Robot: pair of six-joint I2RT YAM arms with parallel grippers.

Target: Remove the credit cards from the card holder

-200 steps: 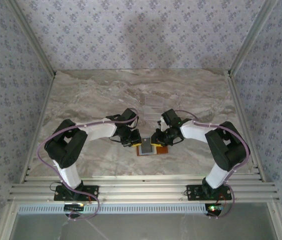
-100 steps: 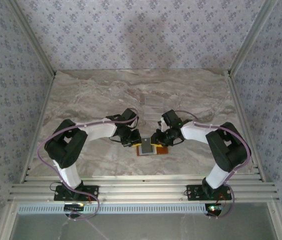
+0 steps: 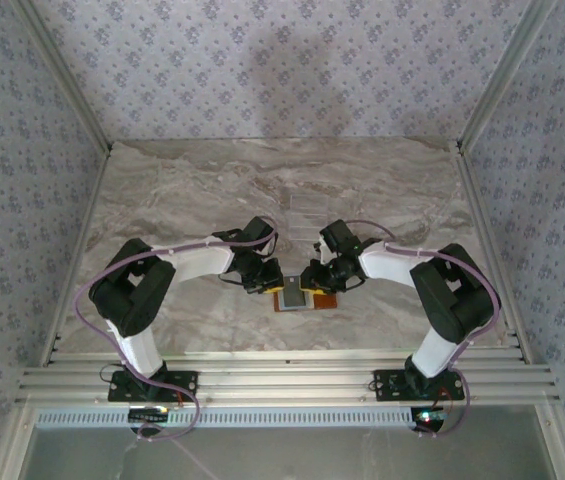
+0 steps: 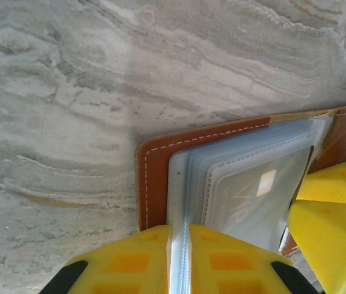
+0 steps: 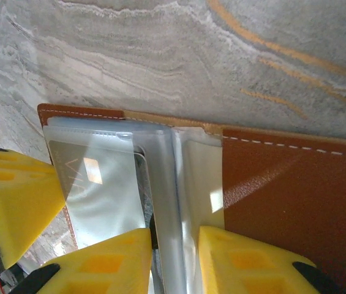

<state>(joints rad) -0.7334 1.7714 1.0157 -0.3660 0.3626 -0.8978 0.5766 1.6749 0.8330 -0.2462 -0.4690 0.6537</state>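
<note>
The brown leather card holder [image 3: 304,298] lies open on the marble table between my two grippers. Its clear plastic sleeves [image 4: 234,177] fan up from the leather [image 4: 154,177]. A pale credit card [image 4: 253,195] marked VIP sits inside a sleeve and also shows as the same card [image 5: 93,184] from the right wrist. My left gripper [image 3: 267,283] [image 4: 180,231] is slightly open around the sleeves' edge. My right gripper [image 3: 314,281] [image 5: 175,237] straddles the sleeves' fold [image 5: 166,184], its jaws a little apart. A dark card edge [image 5: 142,184] peeks from beside the fold.
A faint clear rectangular thing [image 3: 307,210] lies on the table behind the grippers. Patterned walls close in three sides, and an aluminium rail [image 3: 282,380] runs along the near edge. The grippers' yellow fingers [image 4: 332,211] are a short way apart over the holder.
The right gripper's jaws have spread slightly and its wrist has edged left. The left arm and the card holder have stayed put.
</note>
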